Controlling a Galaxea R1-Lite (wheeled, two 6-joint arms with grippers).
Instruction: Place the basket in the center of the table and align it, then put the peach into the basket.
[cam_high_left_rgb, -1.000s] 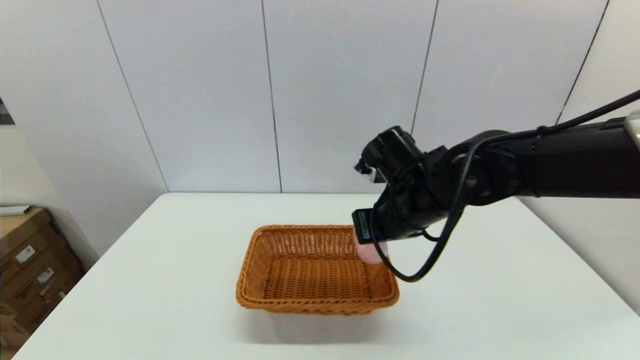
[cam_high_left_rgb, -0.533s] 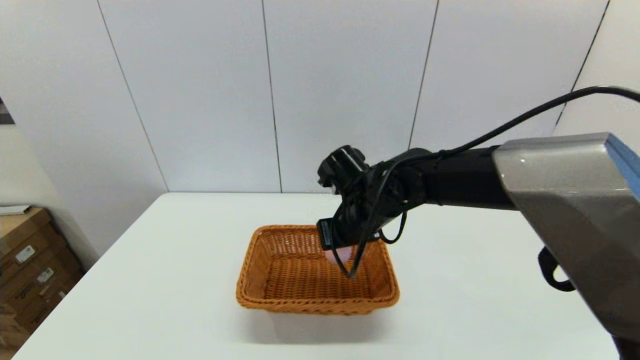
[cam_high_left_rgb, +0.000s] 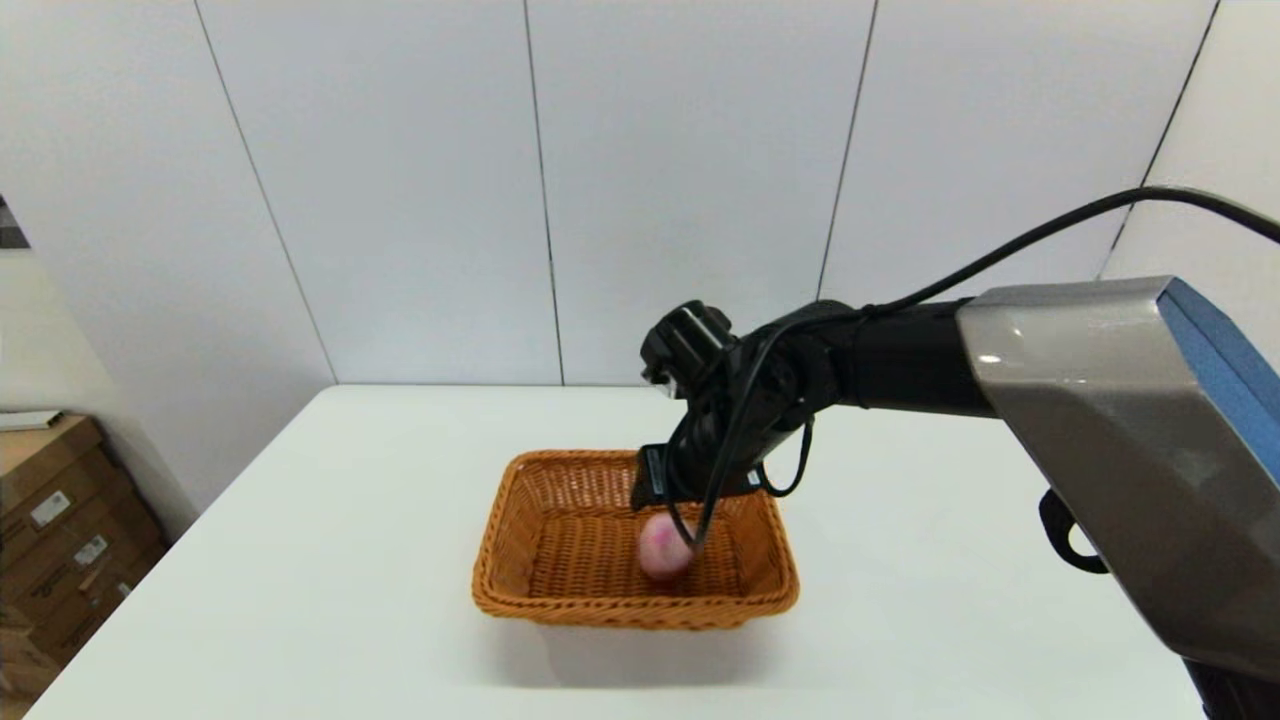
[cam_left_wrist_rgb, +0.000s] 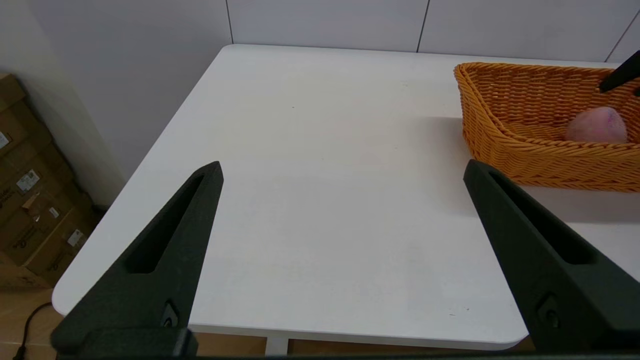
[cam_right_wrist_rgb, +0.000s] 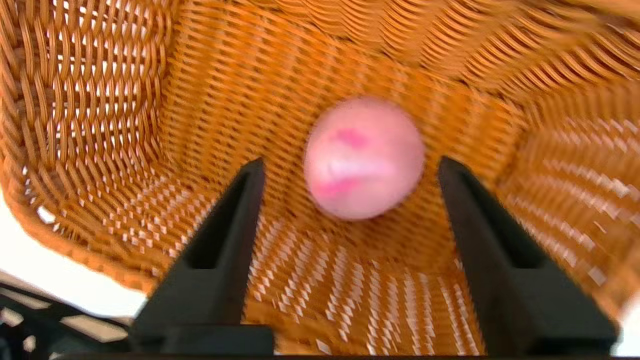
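Basket: rectangular orange-brown woven wicker basket (cam_high_left_rgb: 634, 540) with flared sides, standing near the middle of the large plain white table (cam_high_left_rgb: 300, 560).
Peach: small round pale-pink peach (cam_high_left_rgb: 664, 547) with a darker pink blush, inside the basket, over its woven floor toward the right half; blurred.
Right gripper (cam_right_wrist_rgb: 350, 172): above the basket's far right part, pointing down into it; jaws spread apart, the peach beyond the tips, free of both fingers.
Left gripper (cam_left_wrist_rgb: 342, 170): near the table's front left, well apart from the basket; jaws spread wide, holding nothing.
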